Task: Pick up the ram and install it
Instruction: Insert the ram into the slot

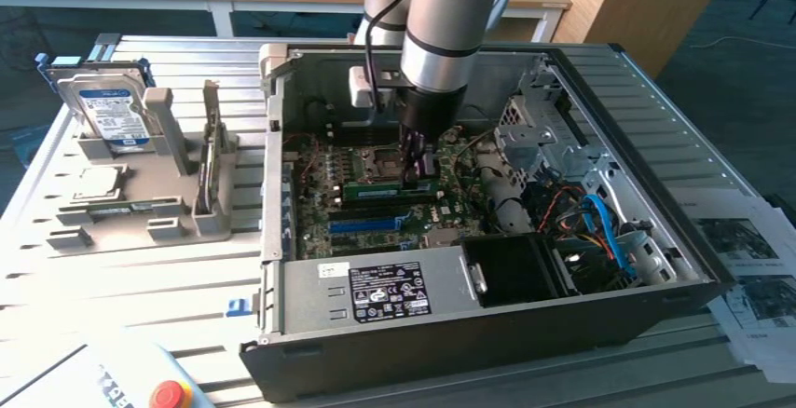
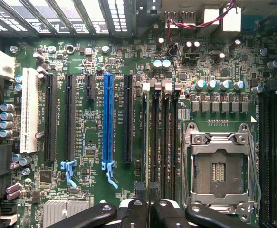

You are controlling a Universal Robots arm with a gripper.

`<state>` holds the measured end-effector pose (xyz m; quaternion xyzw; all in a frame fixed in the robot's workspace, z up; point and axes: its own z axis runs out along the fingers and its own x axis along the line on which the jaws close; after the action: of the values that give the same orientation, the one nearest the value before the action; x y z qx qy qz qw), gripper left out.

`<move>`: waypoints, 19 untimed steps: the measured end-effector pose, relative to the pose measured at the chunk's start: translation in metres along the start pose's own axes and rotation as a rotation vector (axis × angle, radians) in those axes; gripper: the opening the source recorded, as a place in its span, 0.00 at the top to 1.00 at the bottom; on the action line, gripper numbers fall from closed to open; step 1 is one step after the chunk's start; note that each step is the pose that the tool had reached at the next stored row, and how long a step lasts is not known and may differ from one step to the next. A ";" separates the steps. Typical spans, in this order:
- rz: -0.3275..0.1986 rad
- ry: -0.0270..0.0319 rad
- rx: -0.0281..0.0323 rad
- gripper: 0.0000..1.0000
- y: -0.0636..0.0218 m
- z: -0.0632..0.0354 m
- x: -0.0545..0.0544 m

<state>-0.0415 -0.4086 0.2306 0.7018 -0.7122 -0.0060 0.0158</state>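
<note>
The ram [image 1: 390, 187], a thin green stick, stands on edge along the memory slots of the motherboard [image 1: 361, 226] inside the open computer case [image 1: 498, 333]. My gripper [image 1: 418, 168] reaches straight down into the case and is shut on the ram near its exterior-view right end. In the wrist view my gripper [image 2: 148, 206] hangs over the black memory slots [image 2: 162, 142], and the ram [image 2: 144, 142] shows edge-on as a thin line along one slot beside the empty CPU socket [image 2: 221, 166].
A long blue slot [image 2: 108, 118] and black expansion slots lie beside the memory slots. The power supply [image 1: 373, 292], a black fan and cables [image 1: 597, 231] crowd the case. At the exterior view's left, a grey fixture [image 1: 137, 203] holds a hard drive [image 1: 110, 110].
</note>
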 end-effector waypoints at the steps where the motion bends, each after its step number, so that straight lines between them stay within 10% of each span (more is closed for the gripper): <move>1: 0.000 0.0000 0.0000 0.88 0.0000 0.0000 0.000; 19: 0.000 0.0000 0.0023 0.88 0.0000 0.0025 0.000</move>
<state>-0.0417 -0.4085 0.2280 0.7018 -0.7122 -0.0051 0.0150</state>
